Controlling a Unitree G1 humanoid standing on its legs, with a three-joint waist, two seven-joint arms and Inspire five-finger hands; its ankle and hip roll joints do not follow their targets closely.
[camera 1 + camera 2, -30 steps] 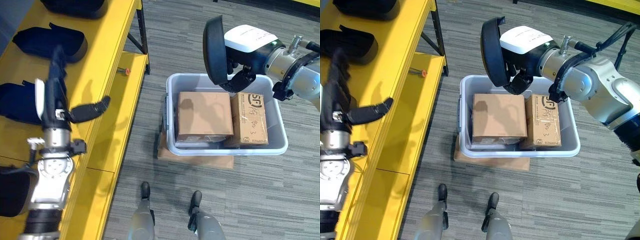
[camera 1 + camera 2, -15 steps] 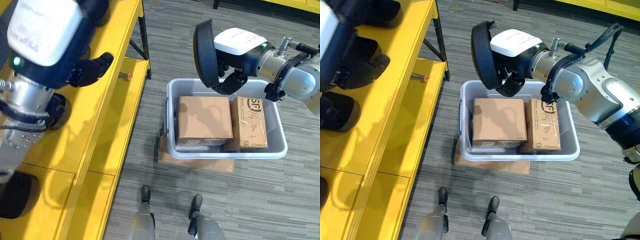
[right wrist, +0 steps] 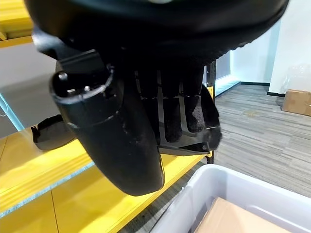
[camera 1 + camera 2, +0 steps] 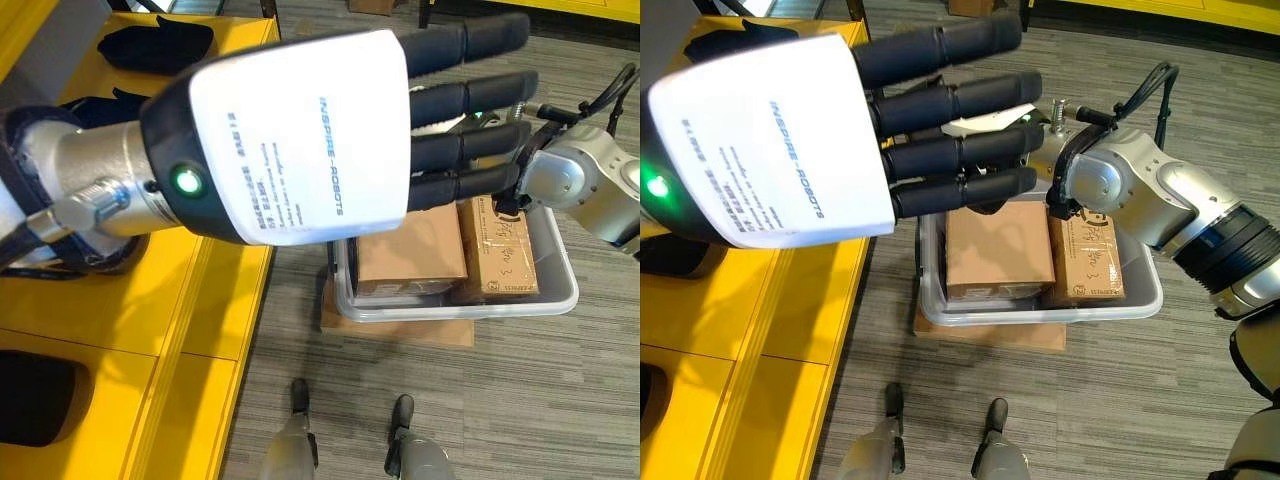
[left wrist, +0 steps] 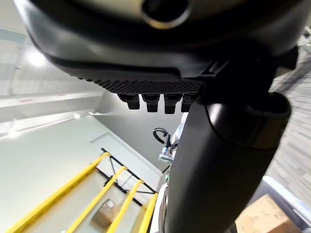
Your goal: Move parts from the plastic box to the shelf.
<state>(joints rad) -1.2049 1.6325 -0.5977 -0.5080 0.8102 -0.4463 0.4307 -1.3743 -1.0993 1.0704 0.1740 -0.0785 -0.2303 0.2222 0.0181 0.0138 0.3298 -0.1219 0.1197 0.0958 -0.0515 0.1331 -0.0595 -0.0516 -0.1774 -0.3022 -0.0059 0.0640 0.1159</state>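
Observation:
My left hand (image 4: pixel 300 140) is raised close in front of the head camera, its fingers straight and spread, open and holding nothing. Behind those fingers my right hand (image 3: pixel 112 141) hovers over the far left of the grey plastic box (image 4: pixel 560 290). In the right wrist view its fingers and thumb are curled round a black curved part (image 3: pixel 197 128). The box holds two brown cardboard cartons (image 4: pixel 410 250) (image 4: pixel 505 250). The yellow shelf (image 4: pixel 150 300) runs along the left.
Black parts lie on the shelf: two at the back (image 4: pixel 155 45), one at the near left (image 4: pixel 35 400). The plastic box stands on a flat cardboard sheet (image 4: pixel 400 328) on grey carpet. Open floor lies between shelf and box.
My left hand has risen from beside the shelf up towards the camera and now covers much of the eye views. My right hand has carried the black part leftwards.

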